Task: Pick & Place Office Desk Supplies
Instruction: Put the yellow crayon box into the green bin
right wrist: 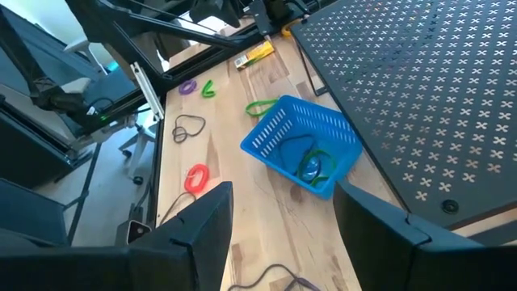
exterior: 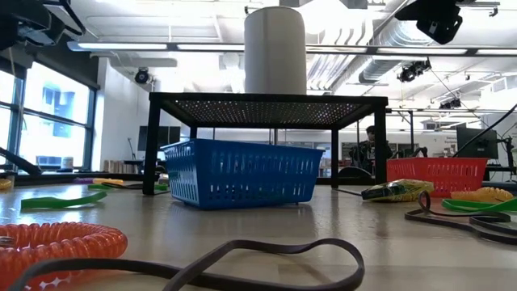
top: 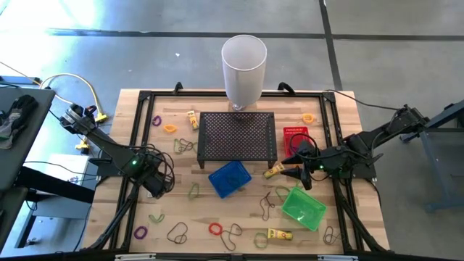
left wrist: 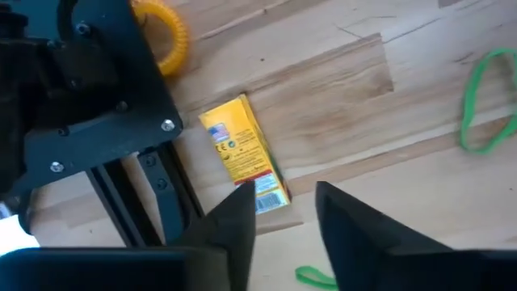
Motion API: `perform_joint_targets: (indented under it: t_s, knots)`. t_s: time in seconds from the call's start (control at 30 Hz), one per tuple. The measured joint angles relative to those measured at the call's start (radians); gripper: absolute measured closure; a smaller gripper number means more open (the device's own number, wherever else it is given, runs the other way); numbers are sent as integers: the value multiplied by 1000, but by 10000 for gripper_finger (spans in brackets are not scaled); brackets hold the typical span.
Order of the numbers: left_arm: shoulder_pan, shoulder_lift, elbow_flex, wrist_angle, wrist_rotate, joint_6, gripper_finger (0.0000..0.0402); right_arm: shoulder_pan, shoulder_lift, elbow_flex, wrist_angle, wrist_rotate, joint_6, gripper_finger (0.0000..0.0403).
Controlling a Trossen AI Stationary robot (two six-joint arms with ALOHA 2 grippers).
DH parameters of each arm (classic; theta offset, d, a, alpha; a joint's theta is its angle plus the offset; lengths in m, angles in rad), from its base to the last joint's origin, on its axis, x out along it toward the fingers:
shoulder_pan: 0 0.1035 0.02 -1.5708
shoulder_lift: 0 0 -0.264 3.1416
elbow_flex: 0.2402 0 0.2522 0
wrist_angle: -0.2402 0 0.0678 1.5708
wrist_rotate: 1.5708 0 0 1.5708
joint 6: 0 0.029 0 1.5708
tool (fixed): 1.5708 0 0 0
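we are observing the left gripper (top: pixel 156 183) hovering near the left edge of the table (top: pixel 341 116), its fingers (left wrist: pixel 234 222) parted and holding nothing. in the left wrist view a yellow rectangular piece (left wrist: pixel 244 153) is lying flat on the wood just ahead of the fingertips, with a yellow coiled ring (left wrist: pixel 166 36) farther off and a green band (left wrist: pixel 485 101) well apart.

we are seeing the right gripper (top: pixel 299 174) positioned near the right edge, between the black mesh stand (top: pixel 238 135) and the green basket (top: pixel 303 207), jaws spread and empty. the blue basket (top: pixel 230 178) is sitting just beside the stand's front edge, with green bands inside it. the red basket (top: pixel 296 136) is resting beside the stand's right side. loose bands and yellow pieces are lying scattered across the table, most along the front edge. the white cylinder (top: pixel 243 69) is standing at the back edge.
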Motion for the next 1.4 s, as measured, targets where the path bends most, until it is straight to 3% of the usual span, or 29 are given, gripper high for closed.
perform_joint_targets:
  t_s: [0.2,0.33,0.83,1.4]
  knots:
    - [0,0,-55,-15,101,-60,183,0,3,0,0,0,0,200]
    - [-1,0,-96,10,163,-156,156,0,3,0,0,0,0,200]
    - [-94,0,-279,307,136,-376,153,0,2,0,0,34,-8,200]
    - [-92,-2,-441,506,134,-436,153,0,2,0,0,31,5,200]
